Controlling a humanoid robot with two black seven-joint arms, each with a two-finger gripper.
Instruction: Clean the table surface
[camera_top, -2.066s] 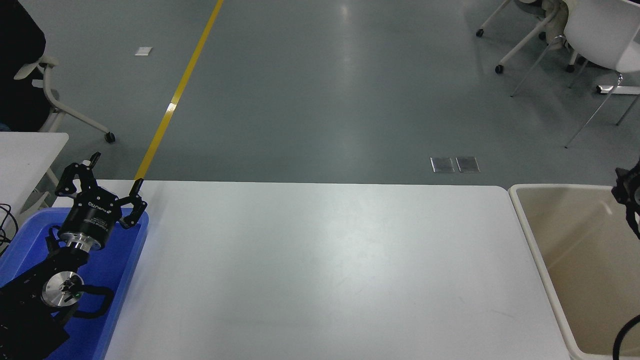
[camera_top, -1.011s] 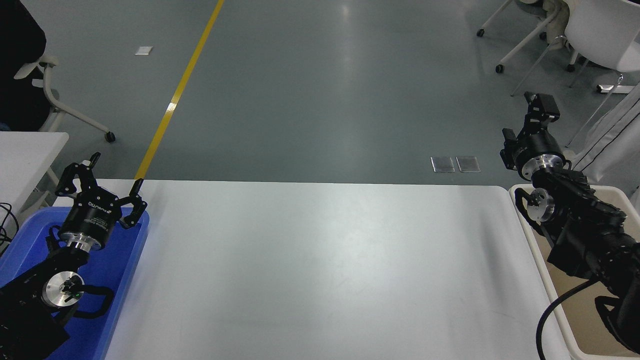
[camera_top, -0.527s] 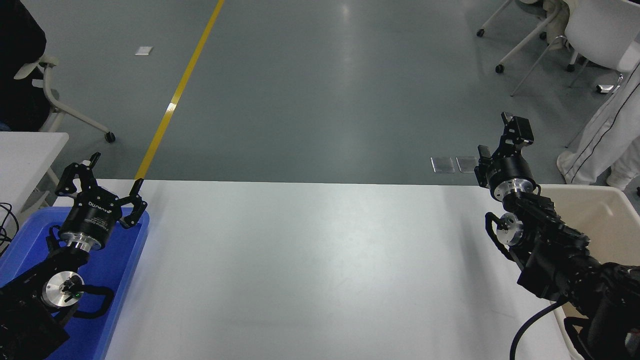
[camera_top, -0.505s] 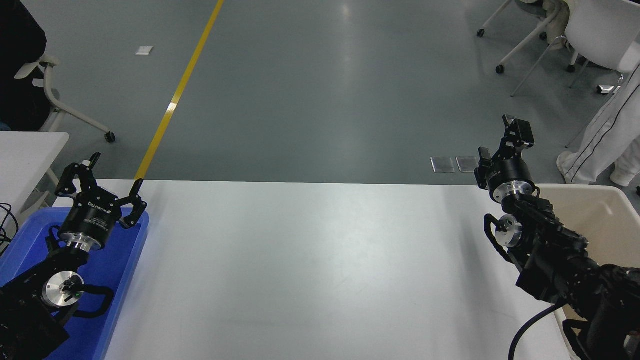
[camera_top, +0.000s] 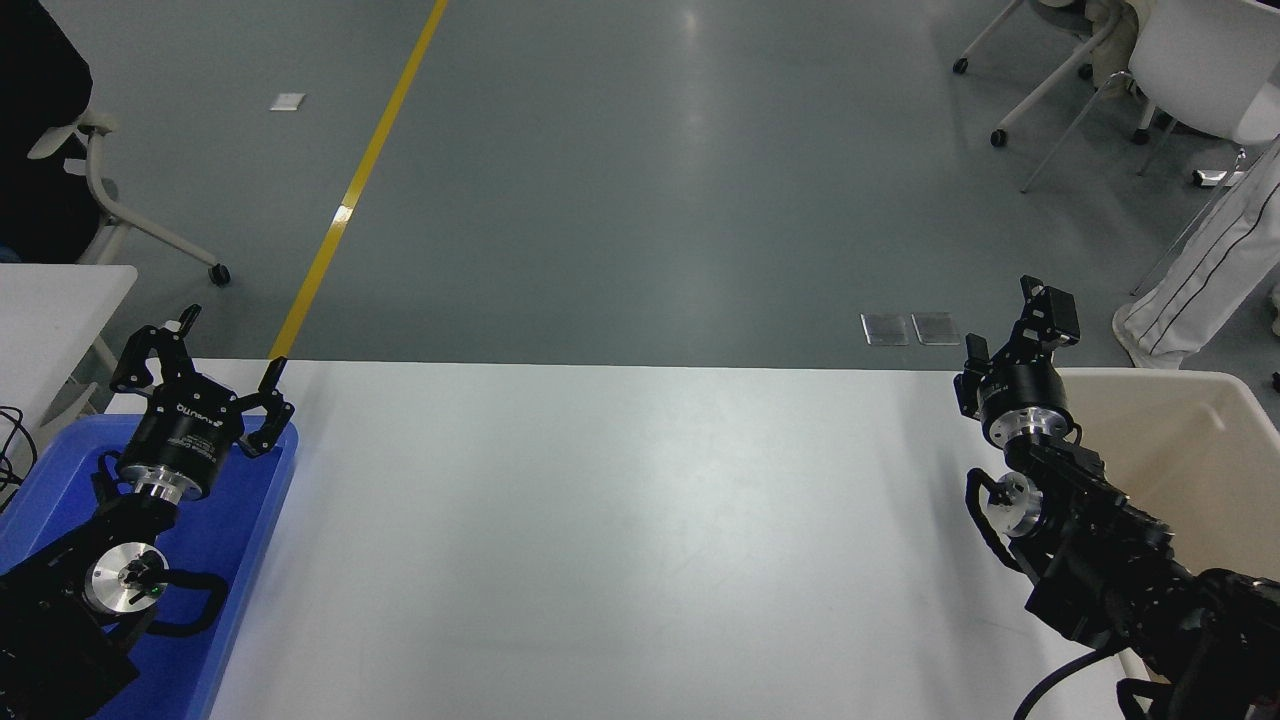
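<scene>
Large white tabletops (camera_top: 640, 540): we count one
Smaller white tabletops (camera_top: 50, 310): one
Blue trays (camera_top: 240, 520): one
Beige bins (camera_top: 1190, 450): one
Black grippers: two, left (camera_top: 205, 345), right (camera_top: 1015, 330)
Floor plates (camera_top: 908, 328): two

— Can you read anything from up there?

— Only one thing. My left gripper (camera_top: 205, 352) has white lettering across its black body, a brand mark printed at a slant. It seems to start with a "D", but it is small and tilted, so I cannot vouch for every letter. There is finer print below it that I cannot make out.

— And the other claw?

— No print I can read on my right gripper (camera_top: 1013, 325).
</scene>
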